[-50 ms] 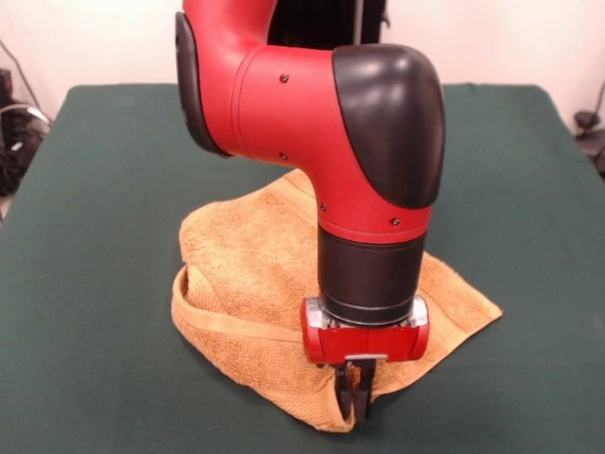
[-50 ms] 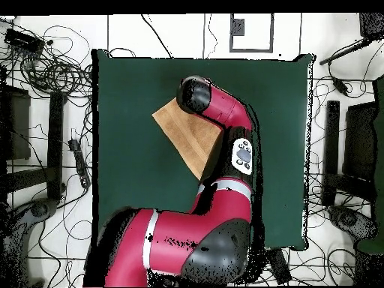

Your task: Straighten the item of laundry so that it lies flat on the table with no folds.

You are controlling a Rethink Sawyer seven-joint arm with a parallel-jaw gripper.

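- The black two-fingered pincer [image 1: 354, 390] under the red wrist pointed straight down, its fingers drawn together and clamped on the edge of the golden-orange terry-cloth towel [image 1: 255, 274].
- The towel lay crumpled on the dark green felt-covered table [image 1: 104, 236], spreading from the pincer away toward the robot and out to both sides (one ribbed edge was rolled over, just beside the pincer).
- From overhead, the red and black arm [image 2: 225, 112] covered part of the towel [image 2: 187, 129]; the pincer was hidden there.

Golden-orange towel [image 1: 255, 274] folded over, rumpled (ribbed band along near edge), mid green felt table [image 1: 95, 189].
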